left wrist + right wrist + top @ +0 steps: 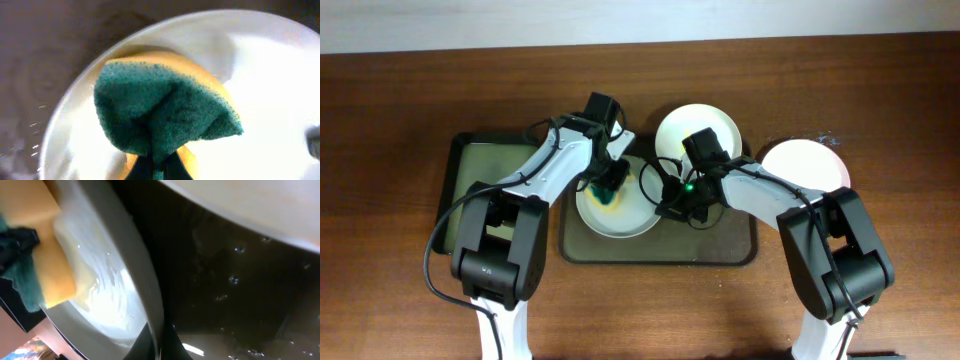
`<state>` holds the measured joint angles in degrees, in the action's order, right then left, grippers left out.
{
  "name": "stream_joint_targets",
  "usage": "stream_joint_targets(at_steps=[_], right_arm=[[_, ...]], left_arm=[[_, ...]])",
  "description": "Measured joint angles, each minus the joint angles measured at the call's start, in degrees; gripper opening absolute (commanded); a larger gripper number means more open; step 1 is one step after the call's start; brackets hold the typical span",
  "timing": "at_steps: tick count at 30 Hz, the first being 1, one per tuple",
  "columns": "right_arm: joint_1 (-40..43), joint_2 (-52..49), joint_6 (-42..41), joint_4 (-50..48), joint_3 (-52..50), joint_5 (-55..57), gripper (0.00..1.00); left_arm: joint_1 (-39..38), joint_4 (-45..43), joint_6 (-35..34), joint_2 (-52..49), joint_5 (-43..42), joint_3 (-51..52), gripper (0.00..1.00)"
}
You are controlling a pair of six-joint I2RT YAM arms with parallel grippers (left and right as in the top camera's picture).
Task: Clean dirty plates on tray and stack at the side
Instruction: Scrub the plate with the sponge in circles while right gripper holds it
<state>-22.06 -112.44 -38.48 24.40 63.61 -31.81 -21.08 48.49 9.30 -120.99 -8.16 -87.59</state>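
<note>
A white plate point(620, 215) lies on the left half of the dark tray point(660, 252). My left gripper point(608, 178) is shut on a green and yellow sponge point(165, 105) and presses it onto the plate's inside point(270, 75), where a yellow smear shows. My right gripper point(658, 197) is shut on this plate's right rim point(145, 290), with the sponge point(45, 265) beyond it. A second white plate point(698, 130) sits at the tray's far edge. A third white plate point(805, 165) lies on the table to the right of the tray.
A smaller black-rimmed tray point(480, 175) with a greenish inside lies left of the dark tray, under my left arm. The dark tray's bare wet floor point(240, 295) shows to the right of the held plate. Brown table surrounds everything.
</note>
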Motion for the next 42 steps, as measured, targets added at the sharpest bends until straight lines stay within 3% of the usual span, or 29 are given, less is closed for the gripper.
stream_joint_targets(at_steps=[4,8,11,13,15,18,20,27,34,36,38,40,42], right_arm=[[0.0,0.0,1.3,0.2,0.0,-0.2,0.04],[0.0,0.0,1.3,0.2,0.0,-0.2,0.04],[0.0,0.0,1.1,-0.3,-0.1,-0.2,0.04],[-0.1,-0.1,1.2,-0.6,-0.1,-0.2,0.04],[-0.5,-0.2,1.5,-1.1,-0.1,-0.2,0.04],[-1.2,-0.3,2.3,-0.9,-0.1,-0.5,0.04],[-1.5,-0.3,3.0,-0.5,-0.1,-0.9,0.04],[-1.5,-0.3,4.0,0.0,-0.1,-1.3,0.04],[-1.3,-0.3,3.1,0.0,-0.2,-1.3,0.04],[-1.2,-0.3,2.5,-0.2,-0.2,-1.3,0.04],[-1.2,-0.3,2.4,-0.3,-0.2,-1.3,0.04],[-1.2,-0.3,2.3,-0.5,-0.2,-1.2,0.04],[-1.3,-0.3,2.3,-1.1,-0.1,-1.0,0.04]], left_arm=[[-0.2,4.0,8.8,-0.4,-7.0,-0.6,0.00],[-0.7,1.2,10.1,-0.7,-11.9,-0.6,0.00],[-1.4,-6.4,-2.3,-0.8,-2.7,-0.5,0.00],[-2.3,-6.3,-12.1,-0.8,5.2,-0.7,0.00],[-3.3,-1.3,-26.3,-0.8,16.6,-1.4,0.00],[-3.3,6.4,-30.9,-0.8,20.1,-1.8,0.00],[-2.8,10.6,-28.0,-0.8,17.9,-2.0,0.00],[-1.0,19.6,-5.9,-0.8,-1.7,-2.3,0.00],[-1.0,14.4,-1.5,-0.8,-12.5,-1.8,0.00],[-1.2,10.4,-5.4,-0.8,-9.2,-1.6,0.00],[-2.2,7.5,-15.5,-0.8,1.6,-1.6,0.00],[-3.4,6.0,-31.0,-0.7,18.5,-1.6,0.00],[-3.4,6.3,-37.9,-0.7,26.1,-1.6,0.00]])
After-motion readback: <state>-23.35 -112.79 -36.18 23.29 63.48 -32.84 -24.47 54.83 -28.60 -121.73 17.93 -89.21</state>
